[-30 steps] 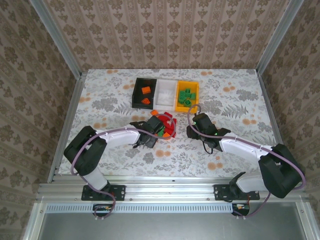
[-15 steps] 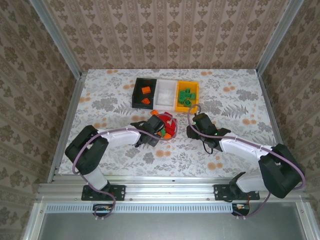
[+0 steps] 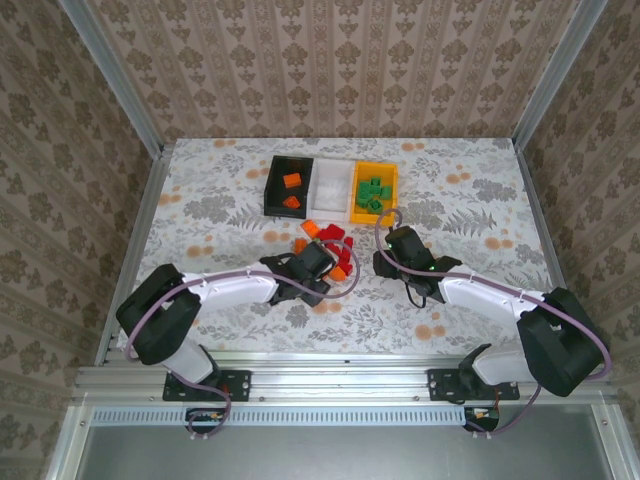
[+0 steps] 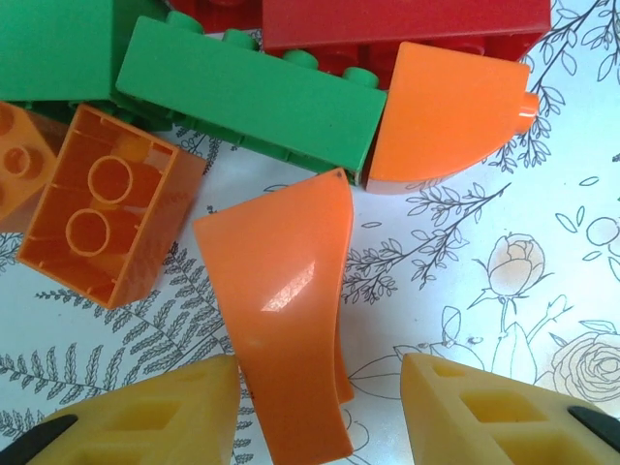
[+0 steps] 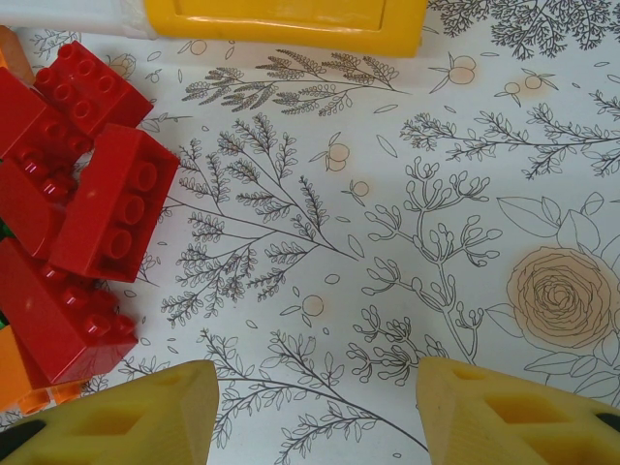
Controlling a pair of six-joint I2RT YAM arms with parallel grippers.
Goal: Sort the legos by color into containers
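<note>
Now the left gripper (image 3: 316,268) has slid in at the near edge of the lego pile (image 3: 335,245), and its jaws have drawn in around an orange curved piece (image 4: 286,310). A sliver of tablecloth (image 4: 378,387) shows beside one finger, so it's not clamped yet. That piece is likely bound for the black bin (image 3: 272,190), alongside the orange bricks (image 3: 292,181). Right gripper (image 5: 315,387) hangs part-open, nothing between its fingers.
</note>
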